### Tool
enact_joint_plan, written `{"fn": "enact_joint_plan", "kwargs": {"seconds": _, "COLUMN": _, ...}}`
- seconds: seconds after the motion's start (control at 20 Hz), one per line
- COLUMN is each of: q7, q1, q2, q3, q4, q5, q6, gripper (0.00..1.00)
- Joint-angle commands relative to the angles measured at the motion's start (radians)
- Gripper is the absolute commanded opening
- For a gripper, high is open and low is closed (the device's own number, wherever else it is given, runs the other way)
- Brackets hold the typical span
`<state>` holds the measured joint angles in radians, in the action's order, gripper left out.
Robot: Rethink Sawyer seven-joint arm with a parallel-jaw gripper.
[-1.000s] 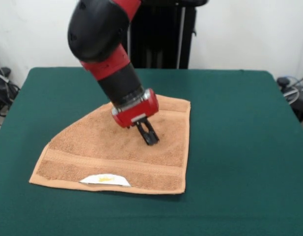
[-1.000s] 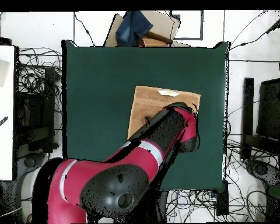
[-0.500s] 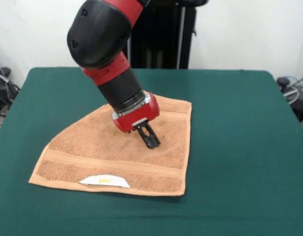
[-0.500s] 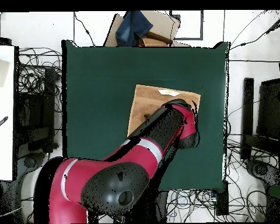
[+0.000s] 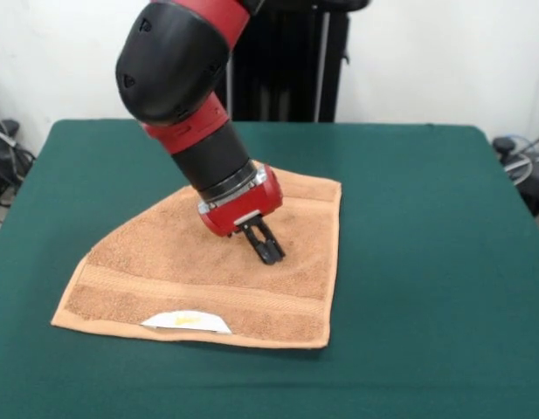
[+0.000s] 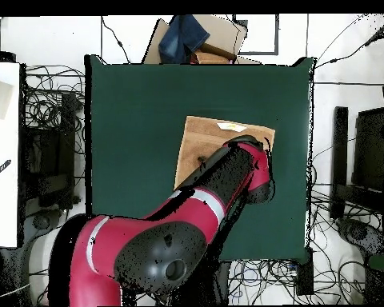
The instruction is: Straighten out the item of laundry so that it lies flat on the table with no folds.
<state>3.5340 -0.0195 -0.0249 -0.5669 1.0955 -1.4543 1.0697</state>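
The orange-tan terry towel [image 5: 212, 266] lay near the middle of the green counter [image 5: 426, 262], its white label [image 5: 186, 321] at the near hem, and one far corner looked cut off on a slant, most likely folded under or over. The claw [image 5: 268, 252] pointed down into the towel's middle, its fingers drawn close together with their tips in the pile; whether they pinched any cloth could not be told. In the overhead view the red arm [image 6: 227, 188] covered much of the towel [image 6: 203, 132]. The risk from here was a drag: tips pressed into terry would likely bunch the cloth ahead of them and raise new wrinkles, or slide the whole towel without opening the slanted corner.
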Motion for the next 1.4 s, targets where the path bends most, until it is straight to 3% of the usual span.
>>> {"fn": "enact_joint_plan", "kwargs": {"seconds": 0.05, "q7": 0.120, "q1": 0.033, "q2": -0.175, "q3": 0.343, "q4": -0.173, "q5": 0.182, "q6": -0.123, "gripper": 0.00}}
{"fn": "enact_joint_plan", "kwargs": {"seconds": 0.35, "q7": 0.036, "q1": 0.054, "q2": -0.214, "q3": 0.395, "q4": -0.202, "q5": 0.263, "q6": -0.094, "gripper": 0.00}}
{"fn": "enact_joint_plan", "kwargs": {"seconds": 0.45, "q7": 0.009, "q1": 0.023, "q2": -0.205, "q3": 0.363, "q4": -0.190, "q5": 0.279, "q6": -0.150, "gripper": 0.00}}
{"fn": "enact_joint_plan", "kwargs": {"seconds": 0.95, "q7": 0.058, "q1": -0.047, "q2": -0.199, "q3": 0.314, "q4": -0.172, "q5": 0.321, "q6": -0.264, "gripper": 0.00}}
{"fn": "enact_joint_plan", "kwargs": {"seconds": 1.4, "q7": 0.058, "q1": -0.031, "q2": -0.207, "q3": 0.362, "q4": -0.170, "q5": 0.387, "q6": -0.234, "gripper": 0.00}}
